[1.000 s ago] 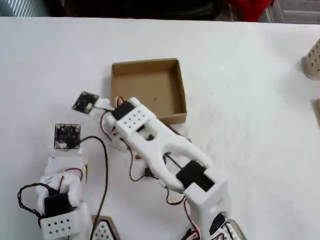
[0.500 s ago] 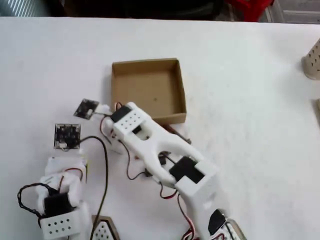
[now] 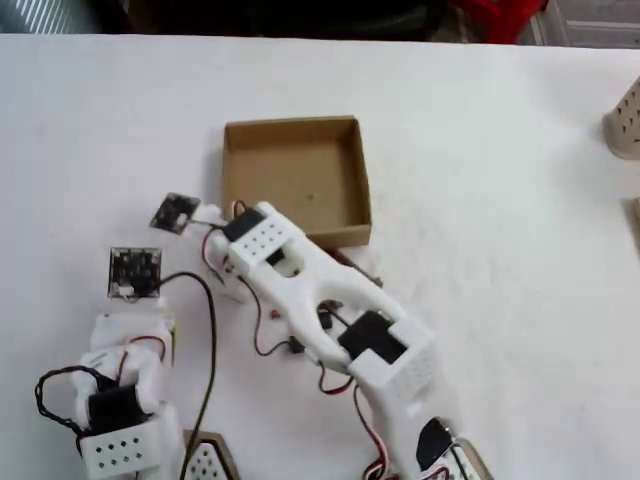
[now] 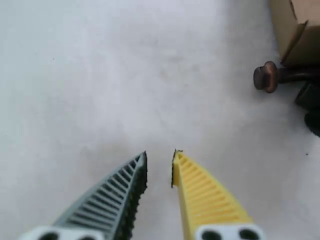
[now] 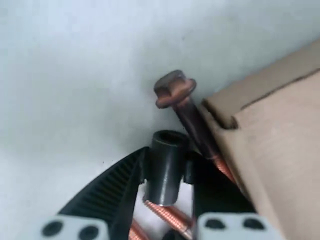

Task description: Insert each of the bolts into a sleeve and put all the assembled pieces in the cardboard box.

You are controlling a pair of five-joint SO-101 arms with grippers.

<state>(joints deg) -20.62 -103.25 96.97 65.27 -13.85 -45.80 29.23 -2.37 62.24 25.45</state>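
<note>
Right gripper (image 5: 167, 159) seems to edge back, clamping 1 sleeve (image 5: 164, 175); crowded against the cardboard box (image 5: 272, 125), it may knock the bolt (image 5: 174, 91); left gripper (image 4: 159, 161) narrow, empty.

You have one open brown cardboard box (image 3: 292, 124). You have more than one black cylindrical sleeve (image 5: 165, 167). Of the copper-coloured metal bolts (image 5: 175, 91), count one with its hex flange head in plain sight. Two more threaded shanks (image 5: 167, 214) lie under the clamped sleeve with their heads hidden, so you cannot tell whether they are separate bolts. Count two white robot arms (image 3: 300, 285), two small dark circuit boards (image 3: 134, 270) and one beige perforated object (image 3: 625, 120).
</note>
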